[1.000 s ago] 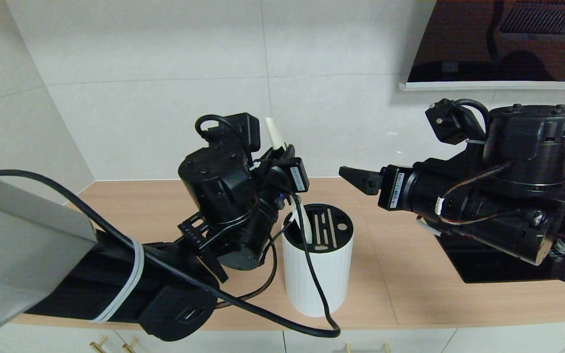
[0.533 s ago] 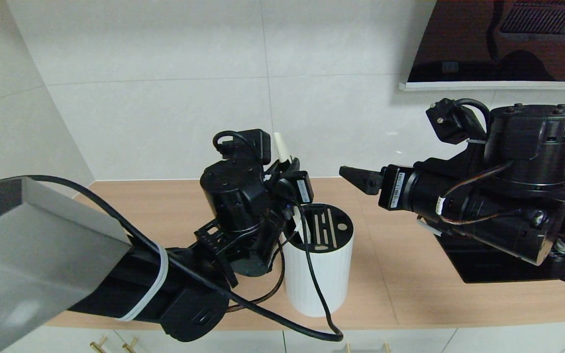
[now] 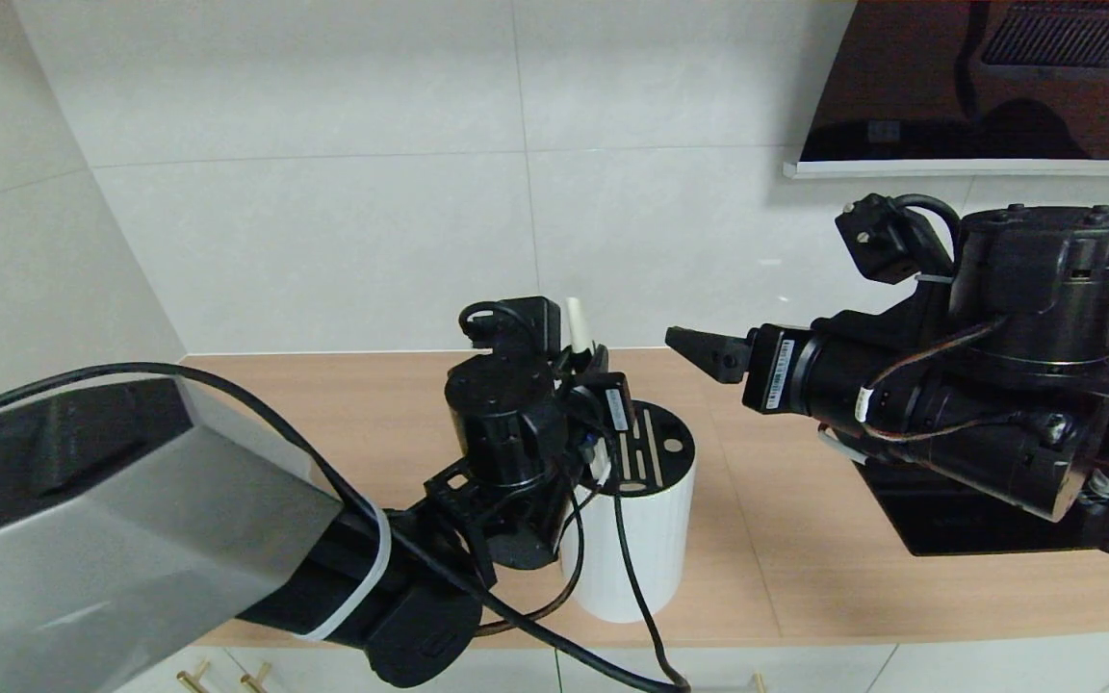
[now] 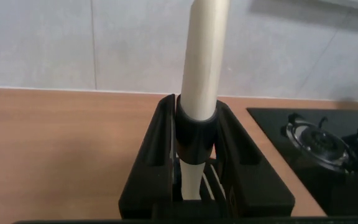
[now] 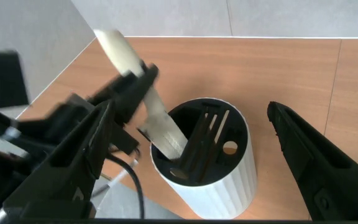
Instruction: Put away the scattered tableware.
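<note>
Left of centre above the surface: left gripper, jaws pinching the knife by its cream handle, blade partly down a slot of the white knife block. Judged stiff and light, sharp-edged; smooth handle likely slippery. Hold mid-handle, keep blade in line with slot or it may bind. Right: right gripper hovers near the block top, not touching, jaws spread, holding nothing.
</note>
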Controlling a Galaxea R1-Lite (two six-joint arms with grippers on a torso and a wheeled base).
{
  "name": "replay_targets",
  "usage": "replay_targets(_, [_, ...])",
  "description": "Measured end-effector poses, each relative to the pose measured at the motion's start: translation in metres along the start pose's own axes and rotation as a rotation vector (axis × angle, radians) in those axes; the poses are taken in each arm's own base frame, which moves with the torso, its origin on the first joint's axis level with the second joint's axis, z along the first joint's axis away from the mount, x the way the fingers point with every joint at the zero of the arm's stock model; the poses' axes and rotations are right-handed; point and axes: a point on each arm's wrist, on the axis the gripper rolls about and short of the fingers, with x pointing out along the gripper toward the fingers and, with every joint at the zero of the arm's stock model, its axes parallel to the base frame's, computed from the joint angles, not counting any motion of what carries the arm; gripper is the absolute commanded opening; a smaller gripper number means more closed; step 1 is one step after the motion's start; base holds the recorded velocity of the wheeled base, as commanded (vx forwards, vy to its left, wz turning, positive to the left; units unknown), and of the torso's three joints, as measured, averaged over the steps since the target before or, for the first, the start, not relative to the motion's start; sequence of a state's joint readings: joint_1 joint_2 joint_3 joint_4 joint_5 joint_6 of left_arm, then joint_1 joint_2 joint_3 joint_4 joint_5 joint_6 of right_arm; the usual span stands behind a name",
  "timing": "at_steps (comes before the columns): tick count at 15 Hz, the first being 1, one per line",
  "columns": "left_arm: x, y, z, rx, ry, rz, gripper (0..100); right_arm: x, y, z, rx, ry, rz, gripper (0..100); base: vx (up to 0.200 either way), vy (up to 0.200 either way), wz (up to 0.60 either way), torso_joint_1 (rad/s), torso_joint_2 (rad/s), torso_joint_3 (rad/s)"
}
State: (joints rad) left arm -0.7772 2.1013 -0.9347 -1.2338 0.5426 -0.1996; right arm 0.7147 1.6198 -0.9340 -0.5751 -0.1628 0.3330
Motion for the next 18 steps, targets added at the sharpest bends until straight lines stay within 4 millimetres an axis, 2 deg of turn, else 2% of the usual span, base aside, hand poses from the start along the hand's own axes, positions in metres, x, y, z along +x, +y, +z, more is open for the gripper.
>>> replay_targets(5, [0.002, 0.002, -0.021, 0.029, 0.047, 0.010, 0, 0.000, 0.000, 0.000, 0.000, -0.001, 0.000, 100, 0.000, 0.000, 0.00, 0.000, 0.00, 0.000])
replay_targets(10, [0.003, 0.004, -0.028, 0.039, 0.063, 0.016, 0, 0.000, 0.000, 0.000, 0.000, -0.002, 0.000, 100, 0.000, 0.000, 0.00, 0.000, 0.00, 0.000])
replay_targets(11, [0.003, 0.004, -0.028, 0.040, 0.063, 0.015, 100, 0.000, 0.000, 0.000, 0.000, -0.002, 0.000, 100, 0.000, 0.000, 0.00, 0.000, 0.00, 0.000])
replay_targets(18, [0.003, 0.003, -0.025, 0.036, 0.052, 0.013, 100, 0.000, 0.000, 0.000, 0.000, -0.002, 0.000, 100, 0.000, 0.000, 0.00, 0.000, 0.00, 0.000])
